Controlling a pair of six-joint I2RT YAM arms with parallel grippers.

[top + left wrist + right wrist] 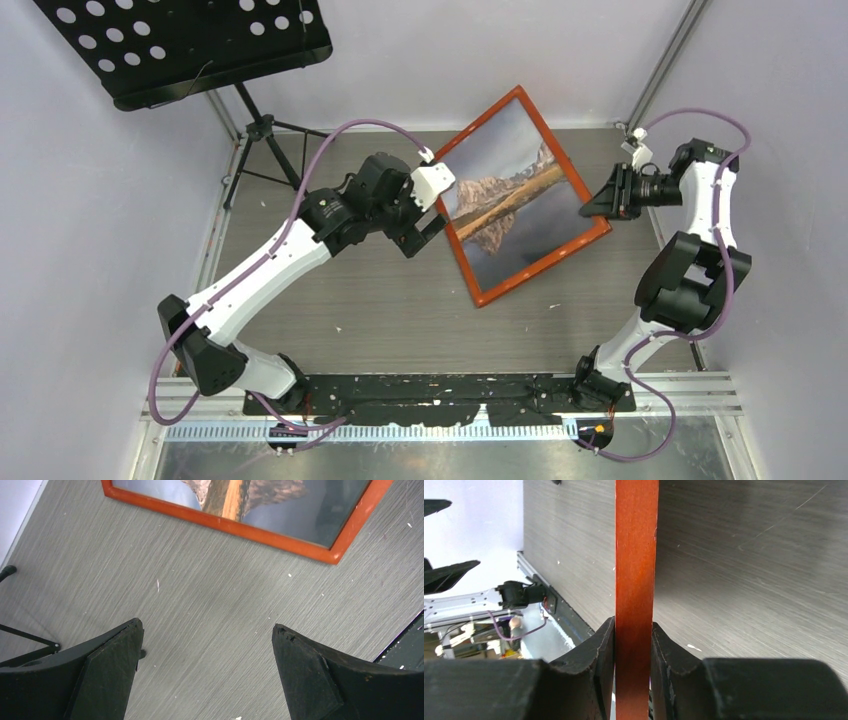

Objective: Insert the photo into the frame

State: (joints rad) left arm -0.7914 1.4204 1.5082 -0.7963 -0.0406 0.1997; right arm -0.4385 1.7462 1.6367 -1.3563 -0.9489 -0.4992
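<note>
Orange-brown wood is seen as the thin border of the frame [544, 265], which is set diagonally over the far middle of the grey table [380, 300]. The photo [510, 195], a rocky mountain mirrored in a lake, is seen inside that border. The frame's right edge [636, 555] is clamped between the narrowed fingers of the right gripper [634, 625], one pad pressed to each face of the wood. The frame does not rest flat on the table: its held edge is raised. Just beside its left edge the left gripper [425, 232] is held with its fingers [112, 667] spread wide, nothing between them but bare table. A black perforated music stand [190, 40] is placed at the far left corner.
</note>
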